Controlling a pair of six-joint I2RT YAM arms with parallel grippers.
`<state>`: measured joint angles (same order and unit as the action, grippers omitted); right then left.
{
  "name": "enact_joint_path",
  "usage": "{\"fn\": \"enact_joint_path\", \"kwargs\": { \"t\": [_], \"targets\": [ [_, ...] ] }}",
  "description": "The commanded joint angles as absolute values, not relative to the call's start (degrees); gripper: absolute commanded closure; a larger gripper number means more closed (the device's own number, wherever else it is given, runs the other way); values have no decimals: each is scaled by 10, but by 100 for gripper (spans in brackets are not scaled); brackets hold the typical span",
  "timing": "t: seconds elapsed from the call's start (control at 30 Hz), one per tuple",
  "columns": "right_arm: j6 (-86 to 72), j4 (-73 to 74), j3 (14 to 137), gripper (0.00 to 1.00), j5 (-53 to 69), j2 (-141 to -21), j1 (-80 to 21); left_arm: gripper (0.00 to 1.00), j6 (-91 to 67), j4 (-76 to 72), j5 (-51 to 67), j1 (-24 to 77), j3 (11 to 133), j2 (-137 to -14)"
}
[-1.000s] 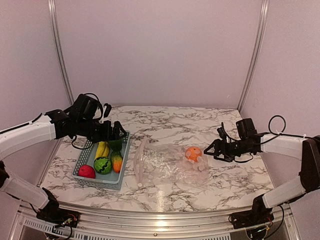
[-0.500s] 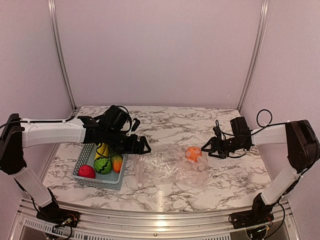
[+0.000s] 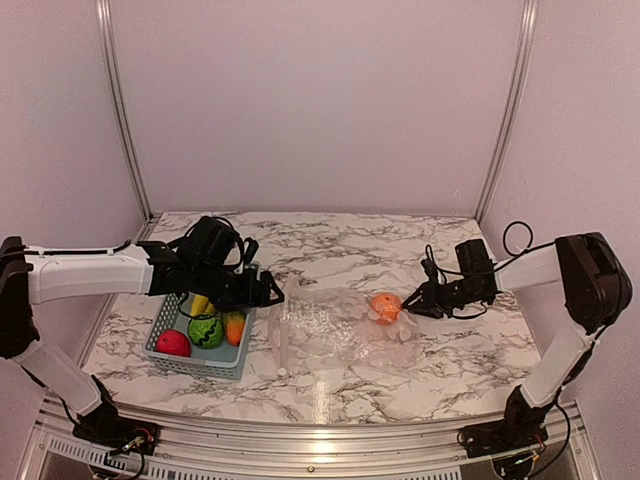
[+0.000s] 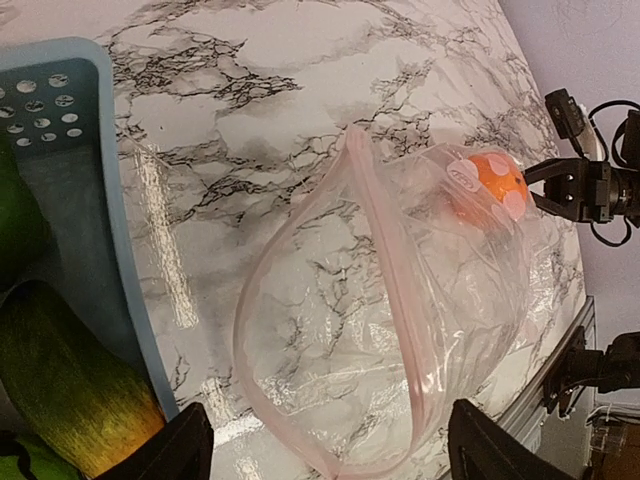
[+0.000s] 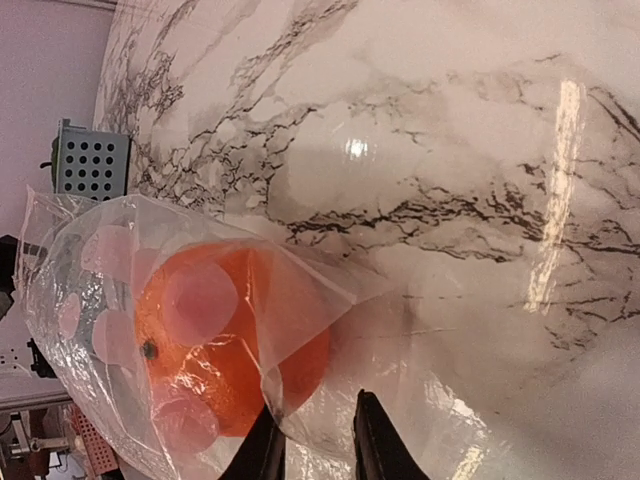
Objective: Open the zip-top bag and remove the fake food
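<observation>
The clear zip-top bag lies on the marble table, its pink-edged mouth gaping open toward the basket. An orange sits inside at the bag's closed end, also seen through the film. My left gripper hovers just left of the mouth, open, with the mouth's rim between its spread fingers. My right gripper is at the bag's far end beside the orange, its fingers drawn narrow on a fold of bag film. The rest of the fake food lies in the basket.
A light blue perforated basket at the left holds a banana, a red fruit, a striped green ball and an orange-green piece. The table's front edge runs just below the bag.
The left arm swung from over the basket to the bag's mouth, then eased back a little. The right gripper moved in to the bag's closed end and closed on the film; the orange shifted slightly.
</observation>
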<state>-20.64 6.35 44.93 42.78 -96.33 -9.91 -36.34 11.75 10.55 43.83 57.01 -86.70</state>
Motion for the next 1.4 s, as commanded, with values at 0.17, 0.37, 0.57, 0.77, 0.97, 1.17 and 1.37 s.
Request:
{"fn": "enact_joint_path", "kwargs": {
  "t": [0.17, 0.37, 0.57, 0.77, 0.97, 1.17, 1.37],
  "targets": [
    [-193, 48, 434, 92, 432, -986, -104, 36, -371, 109, 123, 458, 592, -928],
    [-191, 40, 422, 100, 432, -985, -116, 49, -384, 58, 149, 479, 618, -987],
    [-192, 39, 416, 100, 412, -987, -143, 53, -402, -34, 183, 488, 616, -1007],
    [-183, 52, 418, 100, 388, -990, -151, 56, -384, -70, 188, 485, 585, -958],
    [-174, 62, 418, 100, 386, -990, -150, 47, -374, -47, 185, 441, 526, -853],
    [-168, 64, 415, 100, 385, -992, -150, 56, -377, 31, 123, 376, 515, -807],
    [-160, 67, 419, 100, 379, -1005, -149, 67, -376, 68, 120, 376, 574, -879]
  ]
}}
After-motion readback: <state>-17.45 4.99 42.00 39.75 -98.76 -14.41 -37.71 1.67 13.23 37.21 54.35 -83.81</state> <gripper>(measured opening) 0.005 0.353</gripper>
